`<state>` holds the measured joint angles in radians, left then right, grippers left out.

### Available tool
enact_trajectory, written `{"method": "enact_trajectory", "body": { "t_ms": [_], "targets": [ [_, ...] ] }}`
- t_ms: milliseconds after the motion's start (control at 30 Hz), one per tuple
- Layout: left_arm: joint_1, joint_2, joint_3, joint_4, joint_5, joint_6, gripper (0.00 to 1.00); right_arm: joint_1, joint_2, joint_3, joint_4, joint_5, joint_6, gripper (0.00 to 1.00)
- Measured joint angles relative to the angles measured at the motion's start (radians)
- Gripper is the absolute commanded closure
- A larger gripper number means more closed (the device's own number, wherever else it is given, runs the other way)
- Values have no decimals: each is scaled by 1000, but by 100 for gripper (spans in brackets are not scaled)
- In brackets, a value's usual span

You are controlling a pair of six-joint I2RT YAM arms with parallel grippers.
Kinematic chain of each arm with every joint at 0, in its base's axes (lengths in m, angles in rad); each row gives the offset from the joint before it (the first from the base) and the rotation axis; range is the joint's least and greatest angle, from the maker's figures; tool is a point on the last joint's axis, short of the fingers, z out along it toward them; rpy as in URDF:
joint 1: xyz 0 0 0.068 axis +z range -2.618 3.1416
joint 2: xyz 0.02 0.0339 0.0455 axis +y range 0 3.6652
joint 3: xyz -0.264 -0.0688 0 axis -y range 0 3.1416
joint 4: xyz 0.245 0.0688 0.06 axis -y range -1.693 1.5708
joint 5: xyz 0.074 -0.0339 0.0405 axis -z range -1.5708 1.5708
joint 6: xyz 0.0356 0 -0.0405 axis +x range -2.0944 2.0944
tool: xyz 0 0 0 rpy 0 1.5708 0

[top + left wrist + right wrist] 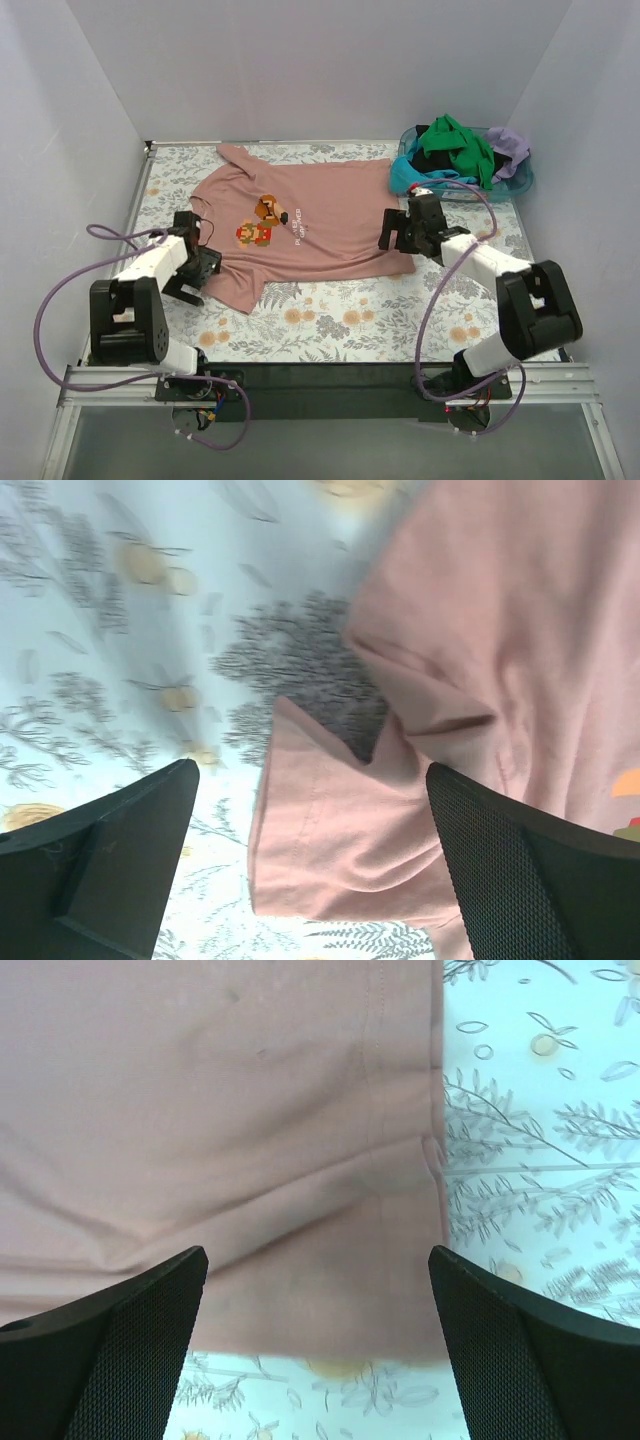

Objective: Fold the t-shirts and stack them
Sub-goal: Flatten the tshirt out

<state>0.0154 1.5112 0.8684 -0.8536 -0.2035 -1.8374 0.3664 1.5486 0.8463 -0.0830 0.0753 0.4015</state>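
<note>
A dusty pink t-shirt (300, 215) with a small cartoon print and text lies spread flat on the floral table, collar toward the left. My left gripper (197, 262) is open, hovering over the shirt's near-left sleeve (340, 820), which lies between its fingers. My right gripper (398, 232) is open above the shirt's near hem corner (330, 1280). Green (460, 145), black, turquoise (405, 175) and lilac (510, 150) shirts are heaped in the blue basket (520, 185) at the back right.
White walls close the table on the left, back and right. Purple cables loop beside both arms. The floral cloth (340, 320) covers the table in front of the shirt.
</note>
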Motion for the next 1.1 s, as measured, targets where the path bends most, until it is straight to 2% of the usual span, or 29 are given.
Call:
{"method": "enact_trajectory", "body": {
  "t_ms": [100,267,367,400,467,500,567,600,633,767,967,1067,1100],
  "targets": [
    [36,-87,-74,29,5,11,2,0,-121,-59,-10,5,-2,2],
    [40,-90,-116,84,42,38,2,0,-270,-172,-22,28,8,2],
    [40,-91,-119,89,43,44,10,-1,-303,-227,-42,42,19,2],
    [41,-92,-122,90,42,45,26,-1,-307,-241,-47,47,22,2],
    [41,-90,-126,92,40,53,40,-1,-308,-263,-52,52,30,1],
    [41,-87,-126,91,41,60,55,-2,-308,-275,-56,54,36,2],
    [42,-77,-128,98,49,68,72,-3,-308,-284,-59,58,42,2],
    [42,-72,-127,107,57,75,95,-4,-308,-288,-60,61,44,2],
    [43,-67,-127,120,64,74,100,-5,-307,-288,-65,63,46,2],
    [44,-43,-122,187,112,87,100,-6,-293,-288,-64,77,55,4],
    [45,-79,-157,265,138,91,100,-6,-212,-251,-38,87,63,15],
    [45,-145,-218,311,137,74,100,-6,-181,-236,-15,87,65,35],
    [45,-174,-240,317,135,67,100,-6,-171,-232,-9,87,66,51]
  ]
}}
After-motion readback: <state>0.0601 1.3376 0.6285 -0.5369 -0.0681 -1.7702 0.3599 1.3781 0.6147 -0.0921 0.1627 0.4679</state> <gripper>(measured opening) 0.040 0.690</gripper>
